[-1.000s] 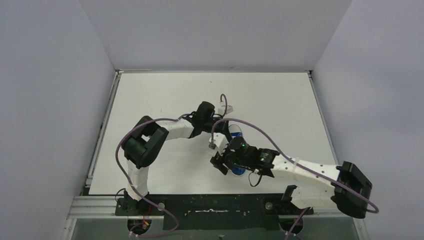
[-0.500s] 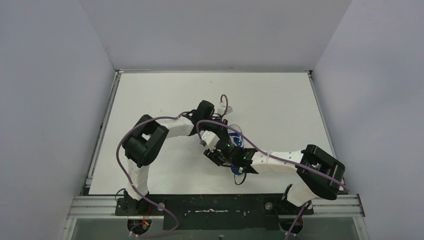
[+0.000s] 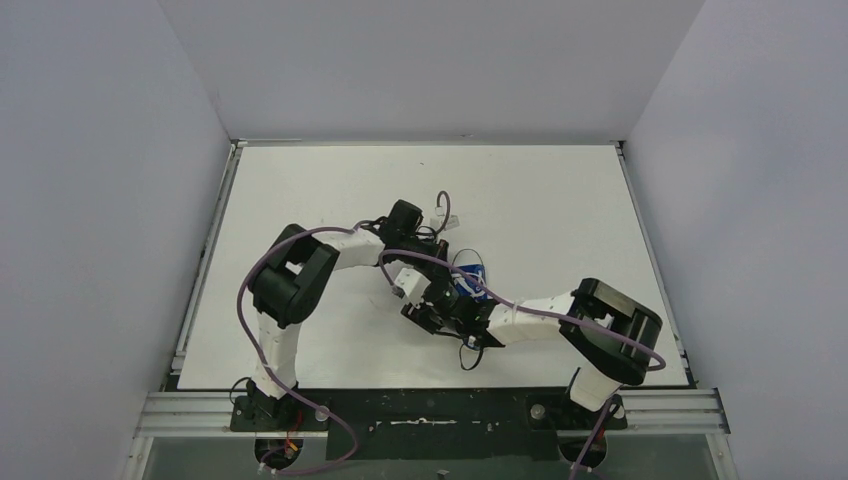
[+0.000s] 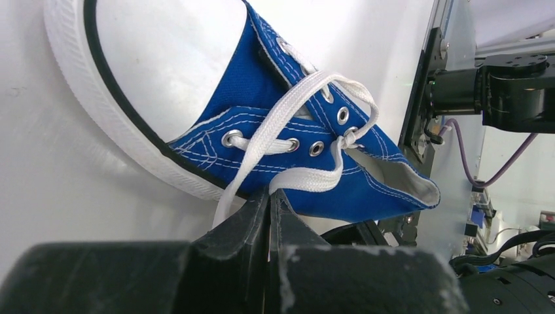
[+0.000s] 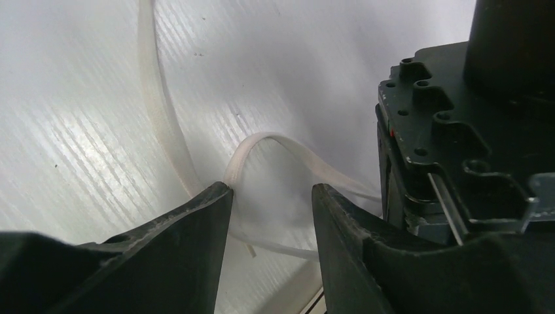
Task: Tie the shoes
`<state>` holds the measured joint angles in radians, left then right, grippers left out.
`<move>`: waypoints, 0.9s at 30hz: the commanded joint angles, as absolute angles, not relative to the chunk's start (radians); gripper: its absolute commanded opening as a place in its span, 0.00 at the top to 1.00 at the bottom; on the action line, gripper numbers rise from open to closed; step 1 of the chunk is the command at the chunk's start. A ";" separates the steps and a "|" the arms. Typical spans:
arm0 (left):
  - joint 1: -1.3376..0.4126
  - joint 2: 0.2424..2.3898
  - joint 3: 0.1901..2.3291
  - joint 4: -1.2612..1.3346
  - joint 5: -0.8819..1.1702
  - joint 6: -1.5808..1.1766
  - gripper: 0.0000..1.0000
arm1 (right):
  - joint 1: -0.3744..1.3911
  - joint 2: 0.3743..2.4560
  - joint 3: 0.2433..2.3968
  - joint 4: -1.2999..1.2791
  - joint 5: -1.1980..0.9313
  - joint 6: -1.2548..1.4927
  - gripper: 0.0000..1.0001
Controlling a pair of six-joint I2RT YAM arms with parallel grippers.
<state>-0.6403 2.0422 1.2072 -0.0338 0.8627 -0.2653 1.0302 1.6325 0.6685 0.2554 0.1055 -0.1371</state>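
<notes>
The blue sneaker (image 3: 468, 277) lies mid-table; in the left wrist view it (image 4: 281, 78) shows its white toe cap, white sole rim and white laces (image 4: 288, 108) knotted near the top eyelets. My left gripper (image 4: 269, 193) is at the shoe's side, shut with a lace strand running into its tips; from above it (image 3: 438, 258) is just left of the shoe. My right gripper (image 5: 271, 191) is open low over the table, a loose lace loop (image 5: 271, 140) lying between its fingers. From above it (image 3: 418, 311) sits left of the shoe's middle.
The black body of the left gripper (image 5: 458, 131) is close on the right of my right fingers. Purple cables (image 3: 300, 245) arc over both arms. White walls enclose the table (image 3: 300, 190) on three sides.
The right arm has folded inward, its elbow swinging left, and its gripper has slid left and farther from the base, beside the shoe. The left wrist shifted slightly left.
</notes>
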 commanded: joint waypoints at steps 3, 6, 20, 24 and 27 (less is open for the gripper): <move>-0.643 2.055 1.252 -0.014 0.939 -0.258 1.00 | 1.035 1.707 0.713 0.366 0.117 -0.152 0.60; -0.640 2.038 1.240 -0.015 0.913 -0.253 1.00 | 1.035 1.687 0.714 0.359 0.086 -0.155 0.85; -0.627 1.919 1.170 0.089 0.826 -0.403 1.00 | 0.966 1.252 0.829 -0.275 -0.246 0.374 1.00; -0.657 1.916 1.174 0.118 0.789 -0.465 1.00 | 0.894 1.167 0.946 -0.704 -0.265 0.553 1.00; -0.679 1.934 1.196 0.118 0.750 -0.518 1.00 | 0.844 1.132 1.045 -1.039 -0.204 0.611 1.00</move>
